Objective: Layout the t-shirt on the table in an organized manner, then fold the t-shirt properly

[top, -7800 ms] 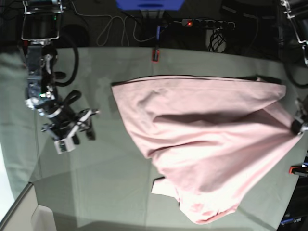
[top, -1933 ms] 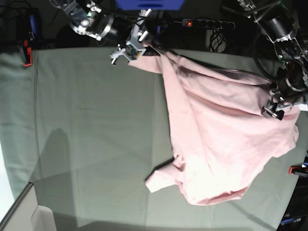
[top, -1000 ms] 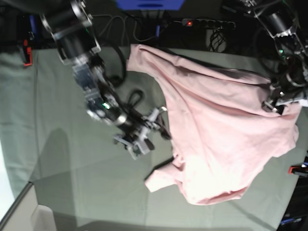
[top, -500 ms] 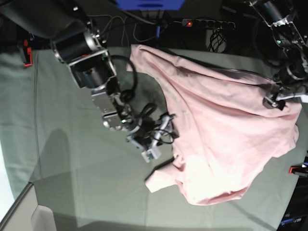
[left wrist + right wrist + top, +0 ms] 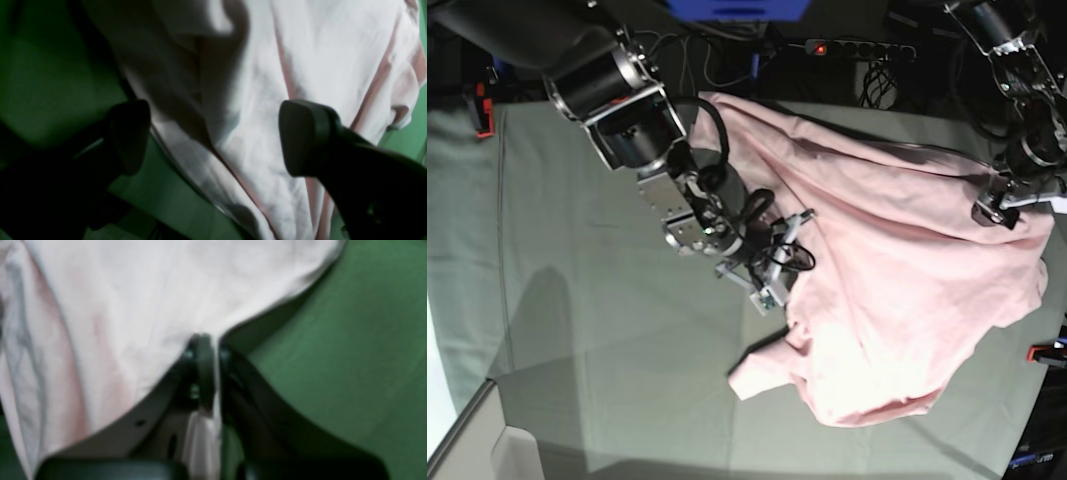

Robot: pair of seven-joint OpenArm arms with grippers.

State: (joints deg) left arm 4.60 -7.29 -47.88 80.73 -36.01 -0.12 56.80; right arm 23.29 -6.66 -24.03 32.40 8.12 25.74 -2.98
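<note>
Right gripper [image 5: 208,373] clenched on t-shirt [image 5: 897,290] edge at shirt's 9 o'clock. Left gripper [image 5: 213,136] released, jaws wide above shirt's 3 o'clock side. Shirt rumpled on surface [image 5: 597,290].

The right wrist view was soft and blurred, so the hem of the pale pink cotton t-shirt [image 5: 140,306] caught between the dark fingers [image 5: 204,366] showed no stitching. In the left wrist view both black fingers [image 5: 302,140] ran off the bottom edge in deep shadow. In the base view the shirt hid part of the grey-green cloth-covered worktop [image 5: 577,300], and no lettering could be made out.
</note>
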